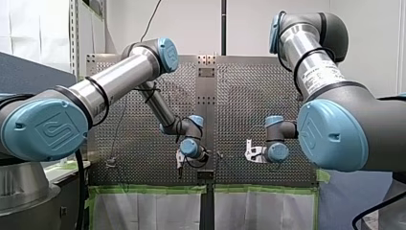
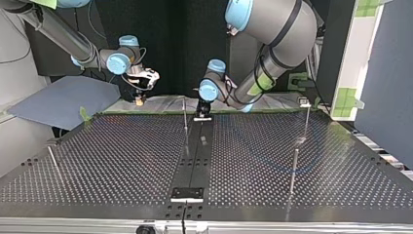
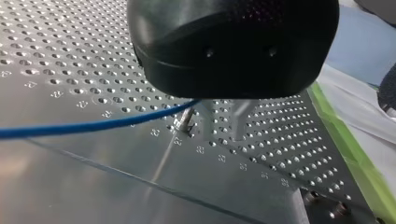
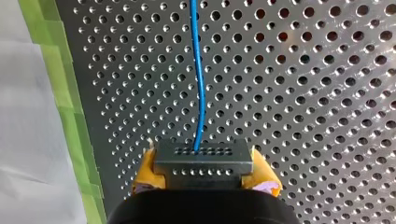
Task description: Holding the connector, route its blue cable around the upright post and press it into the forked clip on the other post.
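1. Clamps connector (image 4: 203, 154) between yellow pads (image 4: 147, 170) of my right gripper (image 4: 203, 169), over perforated table (image 4: 303, 93).
2. Runs blue cable (image 4: 200, 84) straight ahead from connector.
3. Passes under black body of my left gripper (image 3: 224, 121) farther on, beside short metal post (image 3: 184, 122); cannot tell whether that gripper holds anything.

You have the connector (image 4: 203, 161) between the fingers of the right gripper (image 4: 204, 175), its cable (image 4: 200, 84) running ahead over the worktop (image 4: 303, 93). In the top view the left gripper (image 2: 203, 108) hangs at the worktop's far edge, just right of a post (image 2: 185, 117); the right gripper is further left, near the same edge.
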You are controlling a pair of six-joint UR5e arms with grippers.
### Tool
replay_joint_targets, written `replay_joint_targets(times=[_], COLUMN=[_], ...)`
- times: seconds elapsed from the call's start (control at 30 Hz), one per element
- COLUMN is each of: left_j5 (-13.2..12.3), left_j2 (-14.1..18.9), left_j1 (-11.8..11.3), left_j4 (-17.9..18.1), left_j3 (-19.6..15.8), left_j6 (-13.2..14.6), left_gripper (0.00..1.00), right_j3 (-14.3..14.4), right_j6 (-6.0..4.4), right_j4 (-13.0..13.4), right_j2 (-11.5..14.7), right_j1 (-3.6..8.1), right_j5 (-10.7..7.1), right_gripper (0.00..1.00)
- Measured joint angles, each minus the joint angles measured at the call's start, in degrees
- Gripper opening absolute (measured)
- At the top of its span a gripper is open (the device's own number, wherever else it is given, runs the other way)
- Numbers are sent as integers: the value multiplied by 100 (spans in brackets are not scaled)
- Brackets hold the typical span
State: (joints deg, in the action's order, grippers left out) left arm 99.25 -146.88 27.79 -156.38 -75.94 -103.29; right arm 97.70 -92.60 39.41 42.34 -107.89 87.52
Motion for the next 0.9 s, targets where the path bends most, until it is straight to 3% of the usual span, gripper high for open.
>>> replay_joint_targets(times=[0.03,0.1,0.2,0.6,0.9], left_j5=[21,93,242,385,384], left_j2=[1,5,6,113,569], left_j1=[3,13,34,228,332], left_j4=[-22,-89,-228,-704,-345], left_j3=[1,1,2,-133,-606], left_j6=[36,131,292,950,1044], left_gripper=[73,93,100,100,100], right_j3=[0,0,0,0,0], right_j6=[1,2,3,-18,-22], right_j4=[-2,-7,-10,-6,-24], right_j2=[0,-1,0,-1,-1], right_j1=[0,0,0,2,1], right_j5=[-9,-26,-55,-111,-180], right_gripper=[0,0,0,0,0])
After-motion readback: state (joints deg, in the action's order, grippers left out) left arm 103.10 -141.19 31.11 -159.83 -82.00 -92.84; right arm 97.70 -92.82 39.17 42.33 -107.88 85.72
